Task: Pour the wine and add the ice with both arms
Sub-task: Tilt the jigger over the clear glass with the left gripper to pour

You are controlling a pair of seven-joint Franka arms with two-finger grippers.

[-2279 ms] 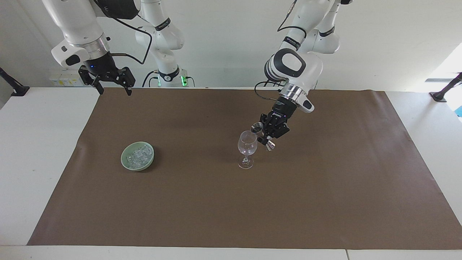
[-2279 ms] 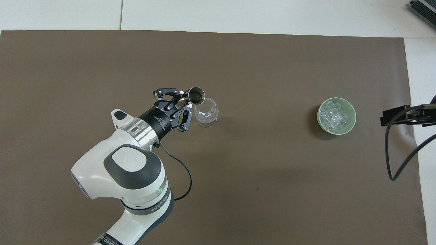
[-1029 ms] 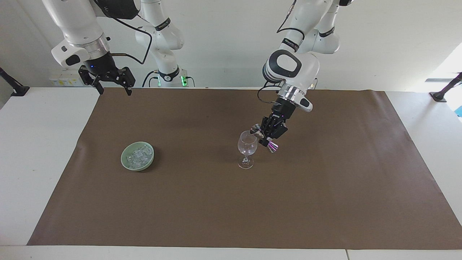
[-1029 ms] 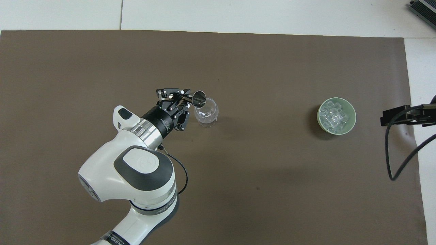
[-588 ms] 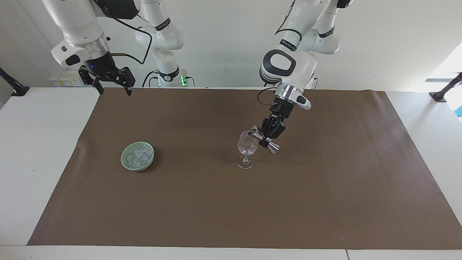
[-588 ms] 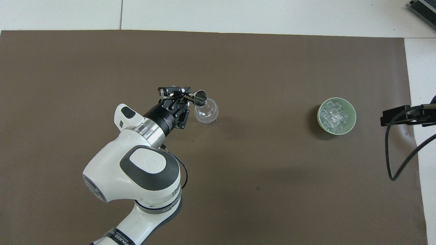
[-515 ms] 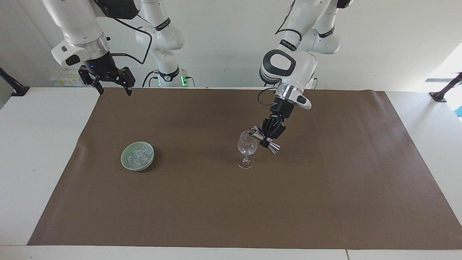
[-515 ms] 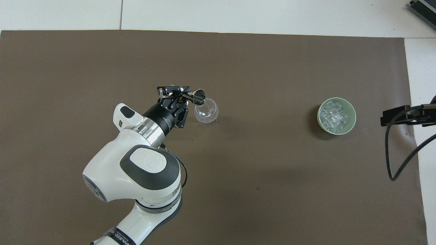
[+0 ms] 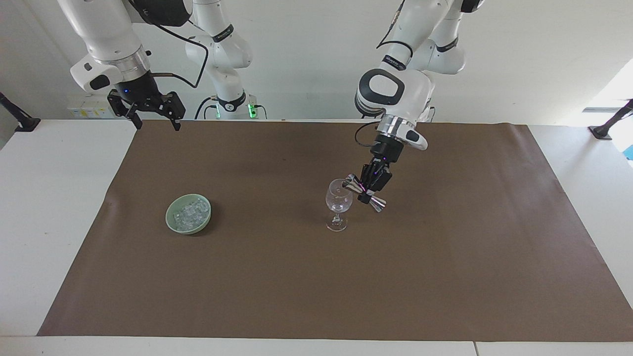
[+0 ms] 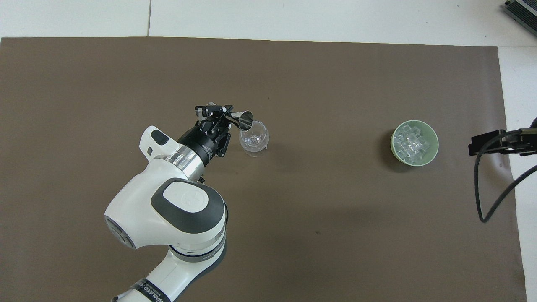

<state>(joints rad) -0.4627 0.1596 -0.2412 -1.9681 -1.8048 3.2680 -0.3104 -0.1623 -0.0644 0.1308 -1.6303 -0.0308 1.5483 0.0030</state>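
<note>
Facing view: left arm reaches in over the brown mat. Left gripper hangs over the mat just beside the wine glass, fingers pinched on the waist of a steel jigger. Jigger is tipped hard, one cup end at the glass rim, other end pointing down and away toward the left arm's end of the table. Glass stands upright on its foot, looks clear; can't tell if any liquid is in it. Pale green bowl sits on the mat toward the right arm's end, well apart from the glass, w/ the ice heaped inside as small clear cubes. Right arm waits: right gripper is up in the air over the mat's corner at the robots' edge, fingers spread wide, nothing btwn them.

Overhead view: left arm comes in from the bottom. Left gripper is beside the wine glass, fingertips squeezed on the jigger. Jigger's open mouth overlaps the glass rim on the side farther from the robots. Ice fills the green bowl near the right arm's end of the mat. Only a black part of the right arm w/ a cable shows at the view's edge; that's the right gripper.
</note>
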